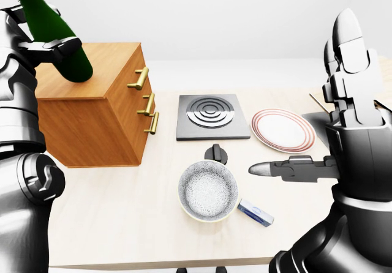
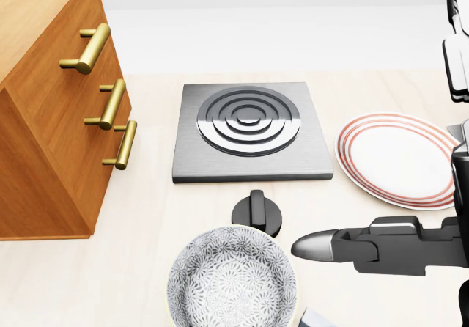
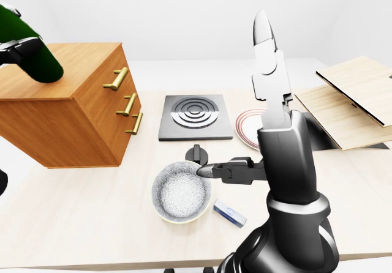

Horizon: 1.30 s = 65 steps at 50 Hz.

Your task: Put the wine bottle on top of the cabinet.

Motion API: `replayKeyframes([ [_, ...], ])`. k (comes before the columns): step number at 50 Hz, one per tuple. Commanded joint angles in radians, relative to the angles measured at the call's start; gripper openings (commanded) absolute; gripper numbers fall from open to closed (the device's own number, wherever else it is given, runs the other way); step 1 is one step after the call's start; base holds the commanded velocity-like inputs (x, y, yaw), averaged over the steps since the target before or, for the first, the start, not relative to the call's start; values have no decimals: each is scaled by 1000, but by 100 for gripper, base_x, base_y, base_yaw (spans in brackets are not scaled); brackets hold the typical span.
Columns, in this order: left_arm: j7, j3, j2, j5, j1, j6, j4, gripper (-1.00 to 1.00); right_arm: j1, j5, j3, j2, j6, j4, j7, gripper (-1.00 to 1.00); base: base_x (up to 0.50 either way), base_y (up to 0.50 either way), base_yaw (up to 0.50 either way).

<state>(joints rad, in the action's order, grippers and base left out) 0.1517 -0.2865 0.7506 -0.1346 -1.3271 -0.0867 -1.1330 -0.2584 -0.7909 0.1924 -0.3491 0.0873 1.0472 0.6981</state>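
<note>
- The wine bottle [image 1: 52, 31], dark green, is tilted in the upper left of the left-eye view, its base over the top of the cabinet [image 1: 98, 111]; contact between base and cabinet top cannot be confirmed.
- The left hand [image 1: 54, 46] has its fingers wrapped round the bottle's lower body, gripping it.
- The right hand [image 1: 334, 123] is raised at the right of the same view, well apart from the bottle. Its fingers are spread, one pointing up and one pointing left, and it holds nothing.
- The cabinet is wooden with three brass handles [image 2: 89, 47] down its drawer face.
- On the table [image 1: 122, 218] lie a single-ring hob [image 2: 251, 130] with its black knob [image 2: 257, 212], a red-rimmed plate [image 2: 396, 160] to its right, and a patterned pan [image 1: 209, 190] with a blue handle below the knob.
</note>
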Motion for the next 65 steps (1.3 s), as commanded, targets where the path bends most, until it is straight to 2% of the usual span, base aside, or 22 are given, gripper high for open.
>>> replayKeyframes([
  [1, -3, 26, -10, -28, 39, -1, -39, -40, -3, -2, 4, 0, 0, 0, 0, 100, 0, 0, 0],
  [9, -7, 27, -10, -24, 36, -1, -41, -36, 6, 6, 9, 0, 0, 0, 0, 100, 0, 0, 0],
  [10, -8, 26, -9, -25, 37, -1, -41, -20, 9, 7, 10, 0, 0, 0, 0, 100, 0, 0, 0],
  [11, -8, 26, -9, -25, 38, -1, -40, -20, 9, 7, 10, 0, 0, 0, 0, 100, 0, 0, 0],
  [12, -10, 26, -8, -24, 39, -1, -44, -10, 11, 13, 13, 0, 0, 0, 0, 100, 0, 0, 0],
  [15, -10, 24, -9, -24, 41, -1, -51, -8, 15, 17, 10, 0, 0, 0, 0, 100, 0, 0, 0],
  [17, -8, 26, -11, -23, 39, -1, -52, 5, 8, 10, 10, 0, 0, 0, 0, 100, 0, 0, 0],
  [20, -8, 26, -13, -21, 38, -1, -54, 38, 9, 6, 8, 0, 0, 0, 0, 100, 0, 0, 0],
  [21, -7, 26, -13, -21, 38, -1, -55, 42, 9, 8, 8, 0, 0, 0, 0, 100, 0, 0, 0],
  [46, -2, 25, -3, -23, 42, -1, -41, 44, 29, 13, 12, 0, 0, 0, 0, 100, 0, 0, 0],
  [47, -1, 25, 0, -22, 42, -1, -40, 52, 33, 17, 12, 0, 0, 0, 0, 100, 0, 0, 0],
  [48, -9, 34, 4, -9, 40, -1, -34, 100, 38, 21, 10, 0, 0, 0, 0, 100, 0, 0, 0],
  [65, -6, 29, 73, 7, -78, -1, 10, 100, 51, 29, 12, 0, 0, 0, 0, 100, 0, 0, 0],
])
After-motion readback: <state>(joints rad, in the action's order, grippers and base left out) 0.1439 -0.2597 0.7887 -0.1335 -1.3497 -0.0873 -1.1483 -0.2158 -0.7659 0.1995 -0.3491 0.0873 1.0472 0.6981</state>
